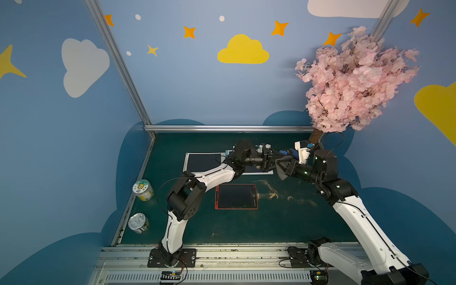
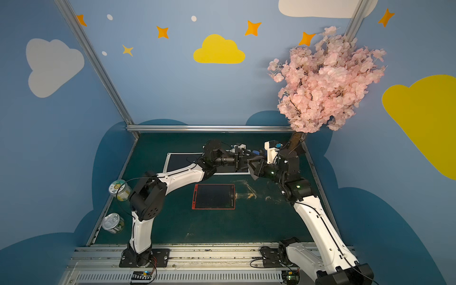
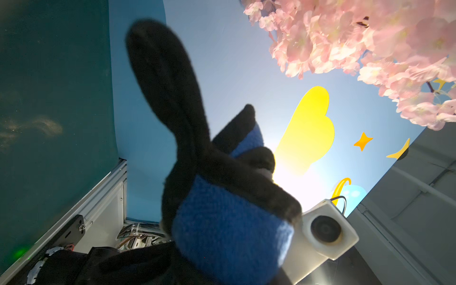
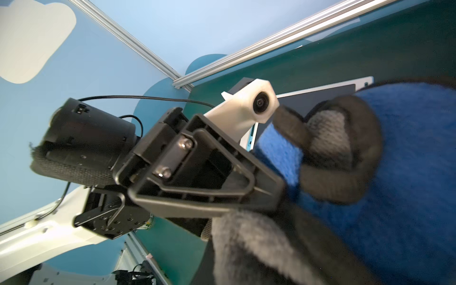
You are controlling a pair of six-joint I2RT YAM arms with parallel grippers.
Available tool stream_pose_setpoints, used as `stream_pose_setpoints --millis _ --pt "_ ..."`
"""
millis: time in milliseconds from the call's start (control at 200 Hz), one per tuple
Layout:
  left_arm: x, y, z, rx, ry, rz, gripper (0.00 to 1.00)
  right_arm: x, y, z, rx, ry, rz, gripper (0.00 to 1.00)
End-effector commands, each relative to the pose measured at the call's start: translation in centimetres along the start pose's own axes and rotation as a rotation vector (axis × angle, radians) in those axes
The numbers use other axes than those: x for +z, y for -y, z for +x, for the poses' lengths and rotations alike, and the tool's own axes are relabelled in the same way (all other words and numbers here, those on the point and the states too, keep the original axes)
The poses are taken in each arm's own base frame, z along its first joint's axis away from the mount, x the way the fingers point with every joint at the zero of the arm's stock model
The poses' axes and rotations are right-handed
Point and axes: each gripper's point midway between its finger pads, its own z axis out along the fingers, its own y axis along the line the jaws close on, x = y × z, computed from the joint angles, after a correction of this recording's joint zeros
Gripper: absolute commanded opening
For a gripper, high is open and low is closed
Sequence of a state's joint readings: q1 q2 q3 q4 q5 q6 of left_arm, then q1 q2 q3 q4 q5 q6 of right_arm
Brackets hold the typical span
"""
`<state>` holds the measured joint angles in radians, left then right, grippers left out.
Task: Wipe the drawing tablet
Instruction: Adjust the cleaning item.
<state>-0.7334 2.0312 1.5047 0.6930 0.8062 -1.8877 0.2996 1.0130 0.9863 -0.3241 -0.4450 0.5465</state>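
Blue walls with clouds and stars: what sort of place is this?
Likely a robot test booth dressed as a playroom: two white-and-black robot arms bolted to a metal rail, a dark green tabletop, and an artificial pink blossom tree.

A jar [image 1: 143, 190] and a tin can [image 1: 138, 223] stand well apart from the pink blossom tree [image 1: 355, 81].

**Dim tabletop, bright walls, soft wrist views**

In both top views light falls from above. The blue walls [image 1: 197, 86] are evenly lit, while the dark green tabletop [image 1: 246, 227] stays dim. The blossom tree [image 1: 355, 79] casts a soft shadow on the wall beside it. The frame rails [image 1: 118, 61] splay outward toward the picture edges. In the left wrist view white glare burns out the wall behind the cloth [image 3: 222, 222], which is close and blurred. It is blurred in the right wrist view too.
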Motion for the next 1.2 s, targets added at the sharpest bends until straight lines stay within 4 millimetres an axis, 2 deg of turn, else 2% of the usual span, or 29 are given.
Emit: stream_pose_setpoints --millis 0,100,130,165,230,250,275,310,430,531,606,681,851,936,1051,1191 --pt "0.8 1.5 2.5 0.073 -0.08 0.045 0.19 0.0 0.3 1.3 0.027 -0.052 -0.026 0.0" --pt "0.7 1.9 2.7 0.09 -0.089 0.047 0.03 -0.6 0.8 1.1 0.025 -0.044 -0.003 0.0" --pt "0.6 1.9 2.7 0.096 -0.09 0.047 0.03 -0.8 0.9 1.0 0.021 -0.041 0.001 0.0" --pt "0.6 1.9 2.7 0.106 -0.094 0.043 0.03 -1.0 0.8 0.9 0.016 -0.039 0.004 0.17" --pt "0.3 1.7 2.8 0.139 -0.107 0.026 0.03 -1.6 0.6 0.6 0.002 -0.029 0.004 0.66" --pt "0.1 1.5 2.6 0.155 -0.111 0.015 0.03 -1.9 0.6 0.5 -0.001 -0.023 0.011 0.77" --pt "-0.2 1.1 2.4 0.177 -0.113 -0.003 0.03 -2.3 0.5 0.3 -0.008 -0.011 0.02 0.85" --pt "-0.8 0.4 1.8 0.2 -0.109 -0.033 0.03 -2.9 0.5 0.0 -0.018 0.012 0.035 0.89" --pt "-3.8 -2.3 -0.9 0.276 -0.05 -0.15 0.03 -5.1 1.2 -1.0 0.001 0.072 0.109 0.92" --pt "-5.6 -2.8 -2.0 0.331 -0.02 -0.181 0.03 -5.7 1.9 -1.1 0.061 0.072 0.134 0.92" --pt "-6.4 -2.2 -2.0 0.366 -0.029 -0.17 0.03 -5.6 2.4 -1.0 0.097 0.044 0.146 0.92" --pt "-6.7 -1.1 -0.8 0.426 -0.082 -0.137 0.03 -5.0 2.3 -0.8 0.119 0.015 0.111 0.92" --pt "-7.4 1.7 1.5 0.497 -0.169 0.024 0.03 -3.0 -2.1 -1.4 0.212 -0.058 -0.281 0.94" --pt "-7.5 3.0 1.7 0.479 -0.181 0.125 0.03 -2.1 -3.0 -1.4 0.294 -0.124 -0.409 0.95" --pt "-7.5 3.7 1.4 0.418 -0.163 0.203 0.03 -1.3 -2.8 -0.7 0.308 -0.184 -0.428 0.95" --pt "-6.9 4.5 2.0 0.424 -0.158 0.201 0.03 -1.1 -2.9 -0.2 0.288 -0.192 -0.422 0.95"
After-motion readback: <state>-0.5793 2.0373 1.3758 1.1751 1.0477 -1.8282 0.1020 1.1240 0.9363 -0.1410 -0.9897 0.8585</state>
